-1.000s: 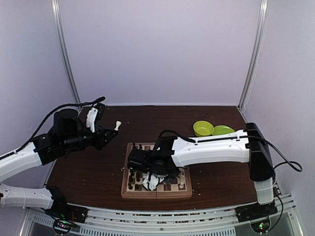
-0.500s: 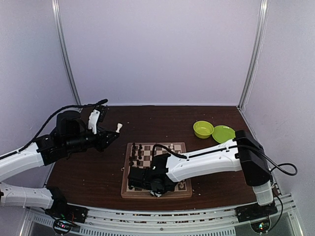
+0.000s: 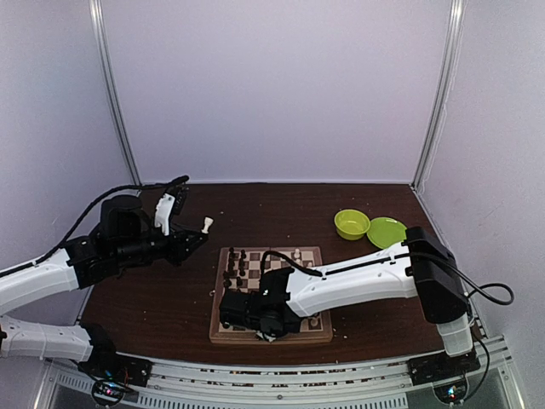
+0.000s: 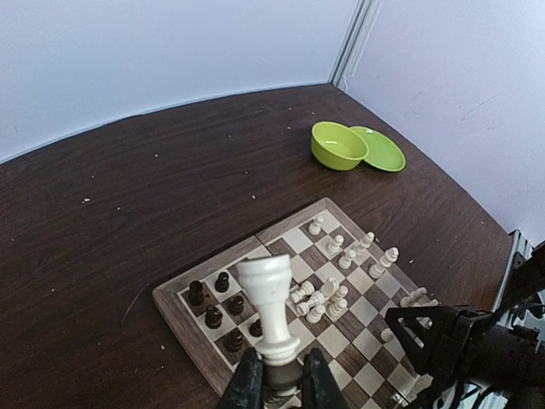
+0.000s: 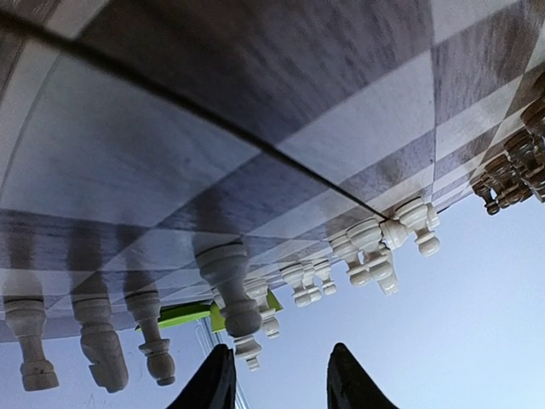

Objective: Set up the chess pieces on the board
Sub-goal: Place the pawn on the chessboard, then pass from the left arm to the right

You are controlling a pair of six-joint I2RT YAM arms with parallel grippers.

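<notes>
Left jaws around cream chess piece (image 4: 269, 300)

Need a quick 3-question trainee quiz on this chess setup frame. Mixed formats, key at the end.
1. True or false: the left gripper holds a dark piece.
2. How do the jaws of the right gripper stand, low over the board?
3. The green bowl sits: A) on the board; B) beside the green plate; C) in the right gripper.
Key: 1 false, it holds a cream-white chess piece; 2 open, nothing between them; 3 B.
</notes>
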